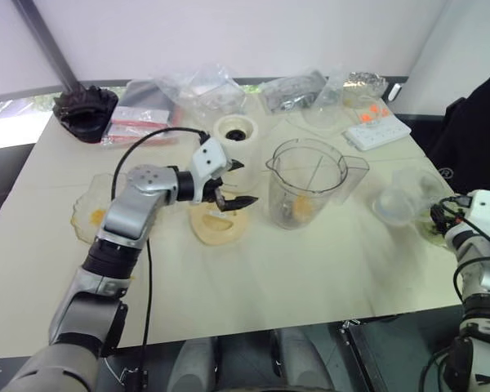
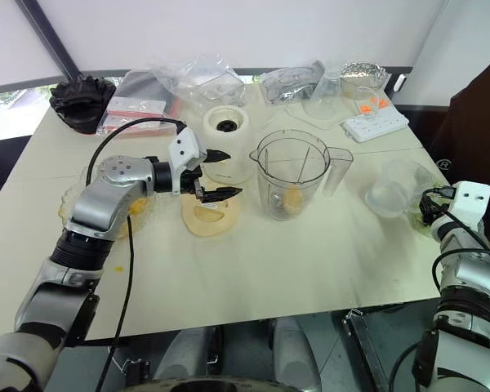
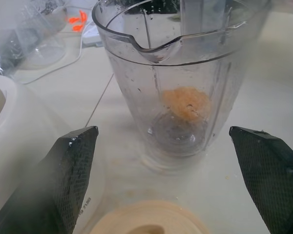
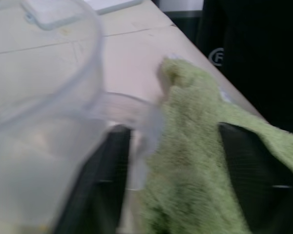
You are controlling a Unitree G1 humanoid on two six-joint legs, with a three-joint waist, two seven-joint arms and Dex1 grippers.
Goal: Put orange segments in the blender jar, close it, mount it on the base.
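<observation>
jar loaded, lid and base not yet on

head views: left gripper [image 1: 238, 183] hovers over the flat peach lid [image 1: 216, 222], fingers wide apart and empty. at three o'clock of it stands one blender jar [image 1: 306, 184], upright, open-topped, orange segments [image 1: 300, 210] at its bottom; their count is unclear. one base [image 1: 233, 129] sits at eleven o'clock of the jar. right gripper [image 2: 434, 214] is at the table's three o'clock edge, beside one smaller clear cup [image 2: 398, 186].

left wrist view: jar wall looks stiff, smooth, wet, likely slippery; the side handle seems the safest hold. pulp looks soft.

right wrist view: right fingers [image 4: 102, 170] straddle a green cloth [image 4: 195, 161] with part of the cup between them; whether they are clamped i cannot tell.
</observation>
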